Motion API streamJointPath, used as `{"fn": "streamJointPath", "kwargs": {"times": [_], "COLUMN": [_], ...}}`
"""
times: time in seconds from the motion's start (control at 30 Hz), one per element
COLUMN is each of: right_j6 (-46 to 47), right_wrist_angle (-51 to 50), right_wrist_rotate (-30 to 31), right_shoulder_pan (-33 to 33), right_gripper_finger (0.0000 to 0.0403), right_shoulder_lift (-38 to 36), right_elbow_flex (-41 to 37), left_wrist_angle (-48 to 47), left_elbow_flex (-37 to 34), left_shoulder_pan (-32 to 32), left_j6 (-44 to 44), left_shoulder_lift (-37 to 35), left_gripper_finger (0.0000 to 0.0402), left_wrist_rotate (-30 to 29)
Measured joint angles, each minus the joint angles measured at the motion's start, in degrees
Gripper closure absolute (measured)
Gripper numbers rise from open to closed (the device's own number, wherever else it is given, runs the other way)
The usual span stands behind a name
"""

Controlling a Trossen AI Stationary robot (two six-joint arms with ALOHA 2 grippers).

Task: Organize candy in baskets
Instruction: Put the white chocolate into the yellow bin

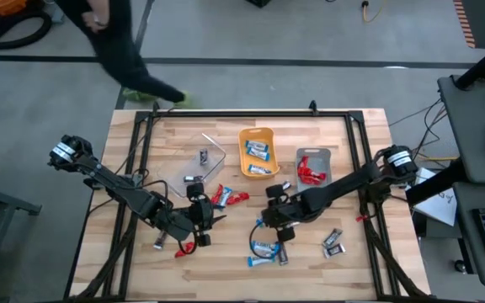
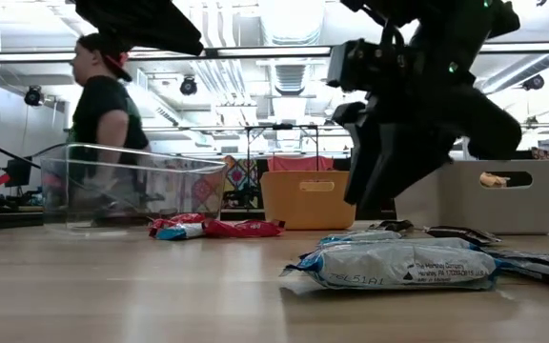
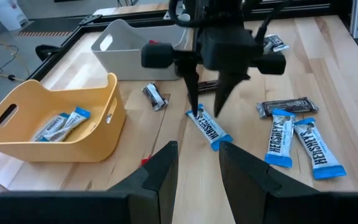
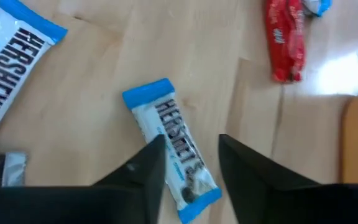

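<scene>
- Spanning most of the high view, the wooden table (image 1: 352, 252) carries three baskets in a row toward its far edge, with loose candy spread over the middle and toward the near edge.
- The left arm reaches in from the table's left edge; the left gripper (image 1: 199, 220) hangs over the middle-left, its fingers (image 3: 163, 171) apart and empty.
- The right arm comes from the right edge; the right gripper (image 3: 207, 102) stands over a blue-and-white bar (image 4: 173, 146) near the table's middle, fingertips apart, still a little above the bar.
- The clear basket (image 1: 202, 160) sits left of the other two, holding a dark bar or two.
- The orange basket (image 1: 258, 151) in the middle holds blue-and-white bars (image 3: 61, 124).
- The grey basket (image 1: 314, 166) on the right holds red bars (image 1: 311, 172).
- Red bars (image 1: 226, 197) lie near the clear basket, more blue-and-white bars (image 3: 297, 140) near the near edge, and dark bars (image 1: 333, 242) toward the right.
- A person (image 2: 103, 114) walks past beyond the far edge.
</scene>
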Motion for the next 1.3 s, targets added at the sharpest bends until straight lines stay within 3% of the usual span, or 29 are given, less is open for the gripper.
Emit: {"fn": "streamJointPath", "kwargs": {"times": [0.23, 0.43, 0.7, 1.13, 1.3], "right_j6": [-1.78, -1.07, -0.99, -3.24, -3.15], "right_wrist_angle": [1.22, 1.30, 2.01, 3.45, 5.20], "right_wrist_rotate": [-0.06, -3.11, -7.93, -12.03, -12.08], "right_shoulder_pan": [-0.07, -2.03, -4.35, -4.81, -4.81], "right_gripper_finger": [0.0168, 0.0156, 0.0223, 0.0382, 0.0394], "right_shoulder_lift": [2.64, 2.69, 2.67, 2.60, 2.60], "right_elbow_flex": [0.02, -0.42, -1.76, -1.96, -2.01], "left_wrist_angle": [0.37, 0.40, 0.44, 0.43, 0.43], "left_elbow_flex": [-0.02, -0.11, -0.39, -0.44, -0.44], "left_shoulder_pan": [0.00, 0.00, 0.00, 0.00, 0.00], "left_j6": [-0.06, -0.28, -1.17, -1.48, -2.14], "left_shoulder_lift": [0.02, 0.02, 0.04, 0.04, 0.04], "left_gripper_finger": [0.0299, 0.0299, 0.0299, 0.0299, 0.0299], "left_wrist_rotate": [0.00, 0.00, 0.04, 0.09, 0.11]}}
